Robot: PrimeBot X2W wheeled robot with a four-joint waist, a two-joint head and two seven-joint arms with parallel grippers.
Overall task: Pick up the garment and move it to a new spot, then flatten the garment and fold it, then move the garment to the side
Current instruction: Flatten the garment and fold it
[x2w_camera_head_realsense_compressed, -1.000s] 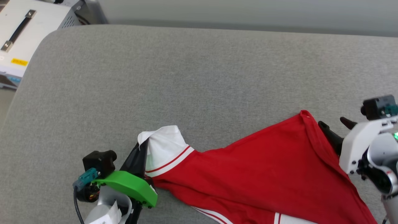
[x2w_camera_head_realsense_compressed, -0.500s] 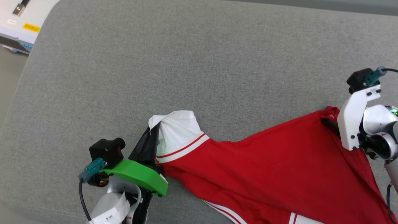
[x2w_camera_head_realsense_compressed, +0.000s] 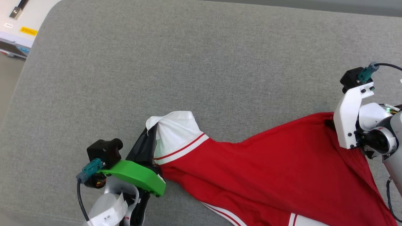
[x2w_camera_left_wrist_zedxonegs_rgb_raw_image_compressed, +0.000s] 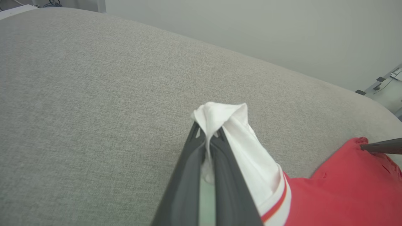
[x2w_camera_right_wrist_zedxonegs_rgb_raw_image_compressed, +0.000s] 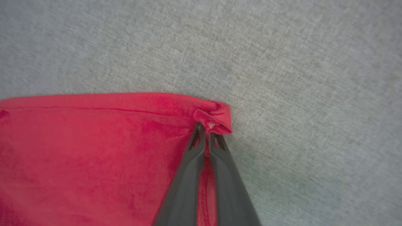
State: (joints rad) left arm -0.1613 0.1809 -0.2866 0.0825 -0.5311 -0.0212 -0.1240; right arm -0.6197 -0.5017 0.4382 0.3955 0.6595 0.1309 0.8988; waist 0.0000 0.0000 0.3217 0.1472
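Item: garment, red, lying across the lower right of the head view on the grey cushion.
You are seeing the left gripper clamping the white sleeve tip and the right gripper pinching the red hem corner, likely for stretching the cloth flat between them.

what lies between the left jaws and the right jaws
The garment spans the stretch over the grey cushion: white sleeve in the left jaws, red corner in the right jaws. The head view shows it.
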